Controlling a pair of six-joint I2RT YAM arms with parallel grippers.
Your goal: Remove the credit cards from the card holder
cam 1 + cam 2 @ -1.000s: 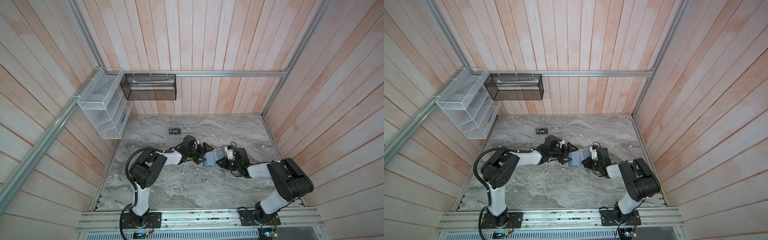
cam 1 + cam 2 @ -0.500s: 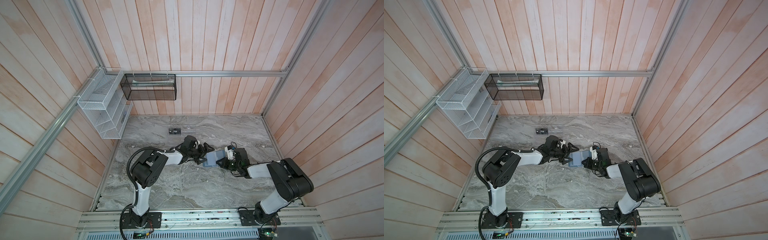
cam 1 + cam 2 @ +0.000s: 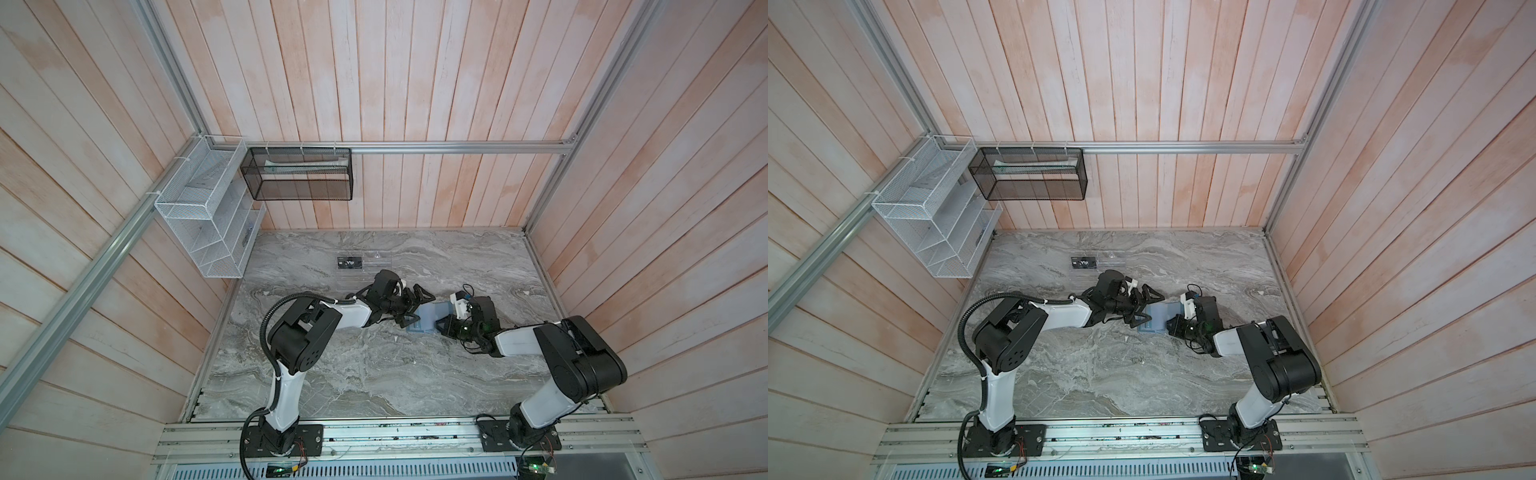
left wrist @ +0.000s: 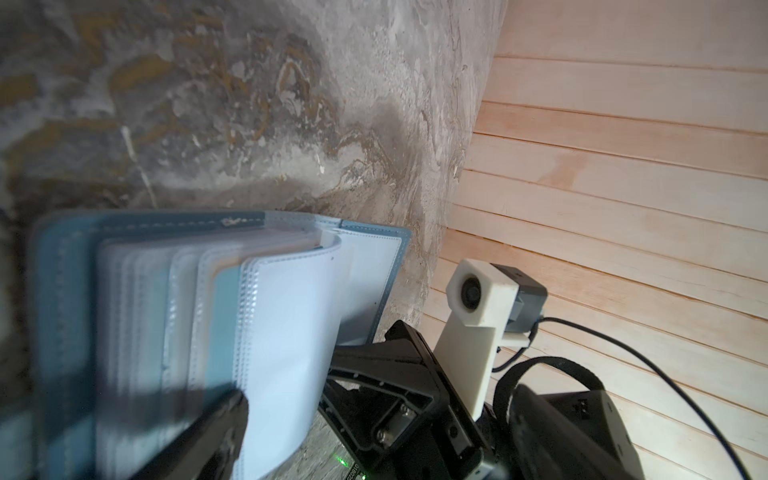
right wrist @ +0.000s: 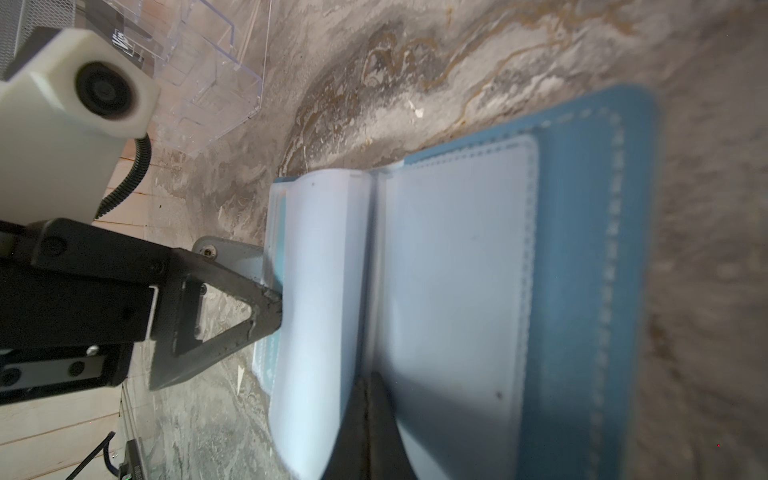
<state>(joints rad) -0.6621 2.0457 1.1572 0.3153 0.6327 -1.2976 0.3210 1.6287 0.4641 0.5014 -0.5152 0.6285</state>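
The card holder (image 3: 428, 319) lies opened on the counter (image 3: 374, 374) between the two hands, the left hand (image 3: 417, 307) wide open with one finger (image 5: 266, 307) against the edge of its raised clear sleeves, the right hand (image 5: 369, 399) closed, its tip at the fold.

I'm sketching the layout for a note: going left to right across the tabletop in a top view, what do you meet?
black Vip card → left gripper → card holder → right gripper
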